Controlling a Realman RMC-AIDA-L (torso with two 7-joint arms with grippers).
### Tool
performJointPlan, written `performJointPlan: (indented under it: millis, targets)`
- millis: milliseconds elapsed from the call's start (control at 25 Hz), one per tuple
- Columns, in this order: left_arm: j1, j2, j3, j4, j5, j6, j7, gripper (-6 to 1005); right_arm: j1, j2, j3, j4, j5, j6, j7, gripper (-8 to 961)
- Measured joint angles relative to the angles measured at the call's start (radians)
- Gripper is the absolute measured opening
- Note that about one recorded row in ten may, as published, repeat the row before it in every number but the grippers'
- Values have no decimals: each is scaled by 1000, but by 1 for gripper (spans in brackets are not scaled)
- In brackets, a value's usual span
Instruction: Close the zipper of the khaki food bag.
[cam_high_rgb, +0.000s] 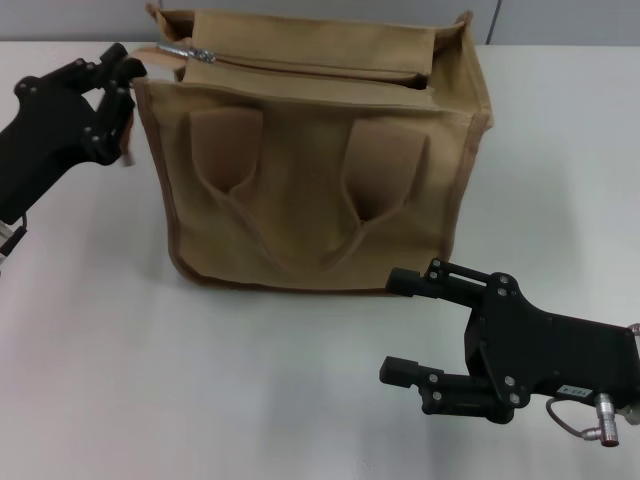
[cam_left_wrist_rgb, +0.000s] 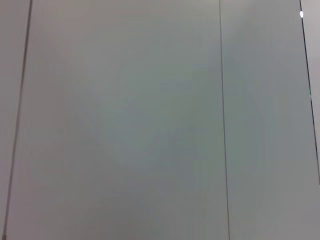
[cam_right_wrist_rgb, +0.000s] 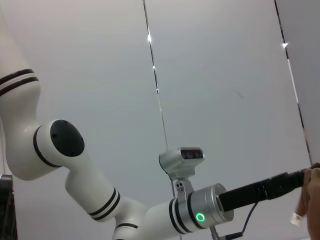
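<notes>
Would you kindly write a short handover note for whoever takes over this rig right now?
Left tool: at the upper left corner of the khaki food bag, fingers closed at the bag's corner edge, beside the silver pull tab; whether it grips fabric is unclear.
Right tool: open, low over the table in front of the bag's right lower corner, touching nothing.
Bag: upright, handle facing the robot.
Zipper: pull tab sits at the left end; the top still gapes on the right.
Left to do: take the tab and draw it along the zipper line.
</notes>
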Motion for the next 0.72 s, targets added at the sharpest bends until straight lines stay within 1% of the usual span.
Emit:
performJointPlan:
  millis: [160,360,480,560,600,640,680,720]
  targets:
    - [-3,3,4,-11,-13,-5,0,75,0,0,0,0,0,-2,0,772]
    - [-8,1,2,-15,-13,-26,0,21,1,2,0,1,2,-4,0,772]
    - [-8,1,-2,-28,-22,-27,1,21,6,2,0,20,26,-13,6,771]
    - [-8,1,-2,-32,-29,-27,2,21,17,2,-1,62,99,-48,48,771]
    - [-10,0,-2,-37,-41,-22,4,21,35,3,-4,114,215,-94,115,771]
    - [-10,0,-2,-37,-41,-22,4,21,35,3,-4,114,215,-94,115,771]
    - [-17,-1,-1,-40,-44,-8,2,21,55,4,-1,136,279,-115,186,771]
    - [-24,-1,0,-41,-45,5,-1,21,65,4,3,137,290,-118,219,771]
